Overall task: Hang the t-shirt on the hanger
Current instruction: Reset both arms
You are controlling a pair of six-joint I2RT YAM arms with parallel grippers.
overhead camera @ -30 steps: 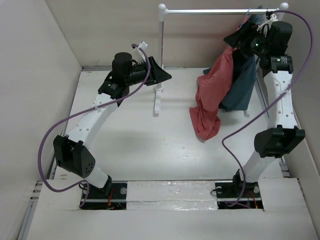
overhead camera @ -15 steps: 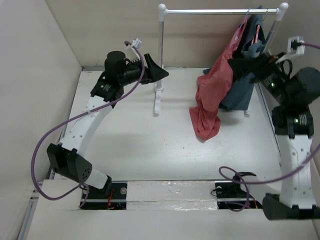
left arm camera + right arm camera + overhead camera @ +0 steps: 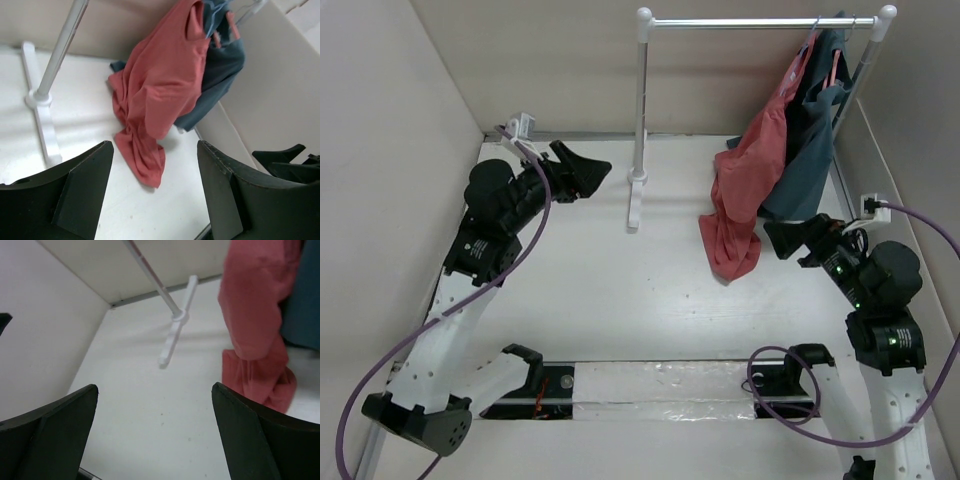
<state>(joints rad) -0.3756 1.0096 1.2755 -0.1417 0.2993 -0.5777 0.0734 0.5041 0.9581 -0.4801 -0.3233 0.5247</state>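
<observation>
The coral-red t-shirt (image 3: 748, 185) hangs from the right end of the rail, its lower end bunched on the table (image 3: 145, 160). The hanger shows only as a thin pale-blue wire at the shirt's neck (image 3: 214, 25); the cloth hides the rest. My left gripper (image 3: 588, 172) is open and empty just left of the rack's left post, well apart from the shirt and pointing towards it (image 3: 155, 150). My right gripper (image 3: 790, 243) is open and empty, well above the table and just right of the shirt's lower end (image 3: 154, 390).
A dark teal garment (image 3: 805, 160) on a pink hanger (image 3: 835, 65) hangs behind the t-shirt. The white rack has a top rail (image 3: 740, 22), a left post (image 3: 642, 100) and a foot (image 3: 634, 205). The enclosure walls (image 3: 400, 120) stand close on both sides.
Both arms drew back from the rack. The right gripper came down from the rail beside the hanger hooks, and both jaws opened wider. The t-shirt stayed hanging.
</observation>
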